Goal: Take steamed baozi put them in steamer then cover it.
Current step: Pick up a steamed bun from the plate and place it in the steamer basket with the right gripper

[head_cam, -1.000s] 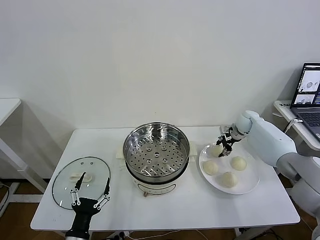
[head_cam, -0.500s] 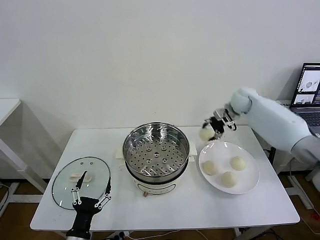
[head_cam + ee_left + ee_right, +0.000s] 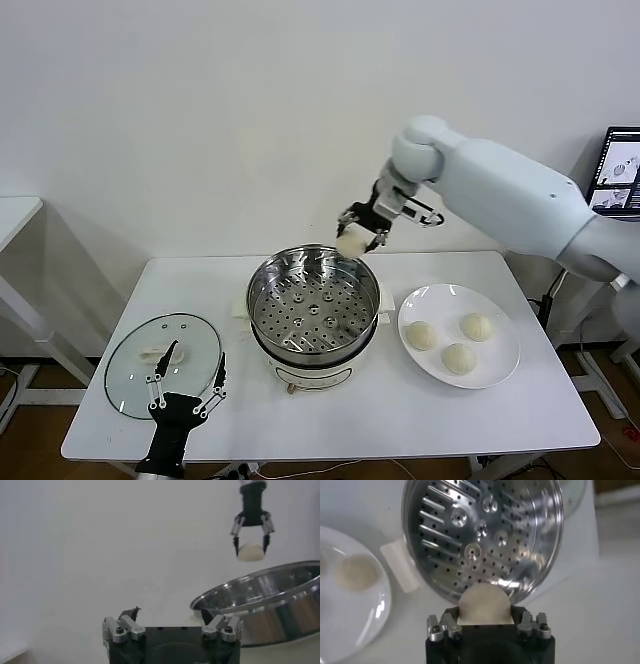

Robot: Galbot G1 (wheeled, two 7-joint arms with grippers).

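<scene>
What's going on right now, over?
Right gripper holds a baozi above the steamer rim. Left gripper idle, open, near the cover. Steamer empty.

Robotics lab or test room, not real kitchen. Evidence: bare white wall, plain white table standing alone as staged work surface. Second white table at far left edge. Open laptop on side desk at right, screen lit. Cooking items limited to electric steamer, glass cover, white plate with baozi.
</scene>
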